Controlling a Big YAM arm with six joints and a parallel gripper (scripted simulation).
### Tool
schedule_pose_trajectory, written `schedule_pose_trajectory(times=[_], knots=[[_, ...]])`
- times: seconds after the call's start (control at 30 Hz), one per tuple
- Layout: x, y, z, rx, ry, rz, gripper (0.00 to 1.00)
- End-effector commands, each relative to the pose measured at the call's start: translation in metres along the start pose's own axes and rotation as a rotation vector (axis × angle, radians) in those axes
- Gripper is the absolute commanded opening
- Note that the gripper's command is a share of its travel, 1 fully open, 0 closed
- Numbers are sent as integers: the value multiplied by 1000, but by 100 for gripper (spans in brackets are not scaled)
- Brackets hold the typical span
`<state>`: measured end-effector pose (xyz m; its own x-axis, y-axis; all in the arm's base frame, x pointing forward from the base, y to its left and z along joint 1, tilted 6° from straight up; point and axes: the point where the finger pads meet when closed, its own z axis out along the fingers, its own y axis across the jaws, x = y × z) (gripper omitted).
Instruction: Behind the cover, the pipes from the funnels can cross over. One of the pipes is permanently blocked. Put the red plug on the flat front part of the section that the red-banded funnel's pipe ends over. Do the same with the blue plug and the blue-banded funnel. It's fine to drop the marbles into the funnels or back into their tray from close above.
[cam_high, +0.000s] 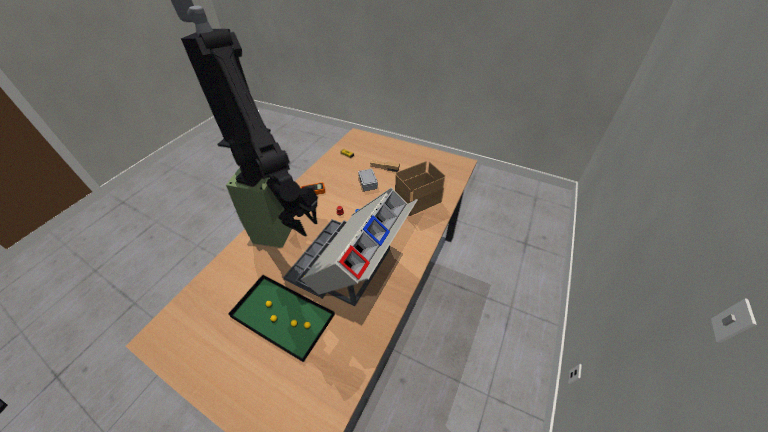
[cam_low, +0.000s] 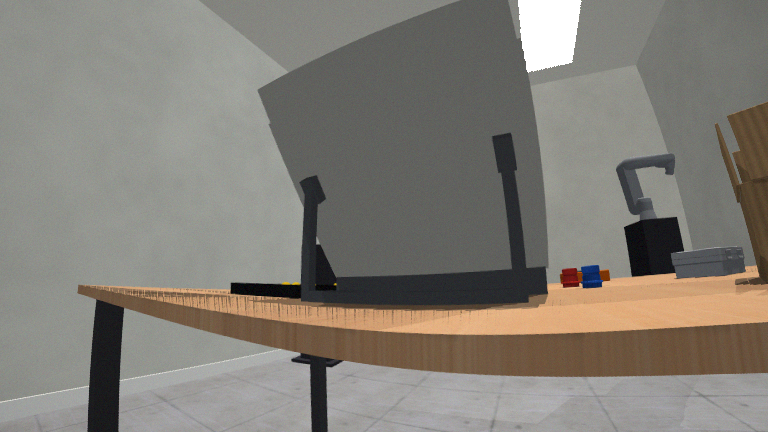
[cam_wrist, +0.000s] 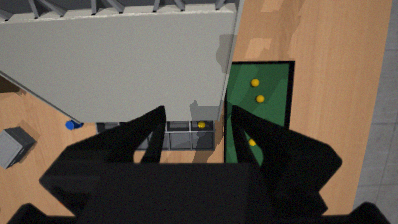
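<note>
My gripper (cam_high: 307, 222) (cam_wrist: 198, 111) is open and empty, hanging in front of the grey cover (cam_high: 343, 241) (cam_low: 408, 161) (cam_wrist: 115, 65), above its row of sections (cam_high: 316, 249) (cam_wrist: 180, 136). A yellow marble (cam_wrist: 201, 125) lies in the end section nearest the green tray (cam_high: 252, 306) (cam_wrist: 272, 107). Several more marbles (cam_high: 273, 318) (cam_wrist: 255, 82) lie in that tray. The red-banded funnel (cam_high: 345, 254) and the blue-banded funnel (cam_high: 369, 223) open at the cover's top. The red plug (cam_high: 339, 210) (cam_low: 569, 277) and the blue plug (cam_low: 590, 276) (cam_wrist: 73, 124) stand on the table by the cover's far end.
The arm's green pedestal (cam_high: 257, 214) stands at the table's left edge. An orange device (cam_high: 316, 188), a grey box (cam_high: 367, 180) (cam_low: 707, 261), a cardboard box (cam_high: 419, 185), a yellow item (cam_high: 346, 153) and a brown bar (cam_high: 384, 166) lie at the far end.
</note>
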<state>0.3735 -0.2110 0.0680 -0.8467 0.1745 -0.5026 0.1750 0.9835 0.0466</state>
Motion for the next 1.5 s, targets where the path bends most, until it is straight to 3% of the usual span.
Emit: schedule_pose_trajectory(times=[0.0, 0.4, 0.9, 0.97, 1.47], knots=[[-8, -4, -4, 7, -28, -26, 59], [-1, -5, -7, 8, -28, -28, 59], [110, 95, 25, 9, 271, -24, 59], [110, 95, 25, 9, 271, -24, 59], [164, 141, 37, 11, 410, -20, 59]])
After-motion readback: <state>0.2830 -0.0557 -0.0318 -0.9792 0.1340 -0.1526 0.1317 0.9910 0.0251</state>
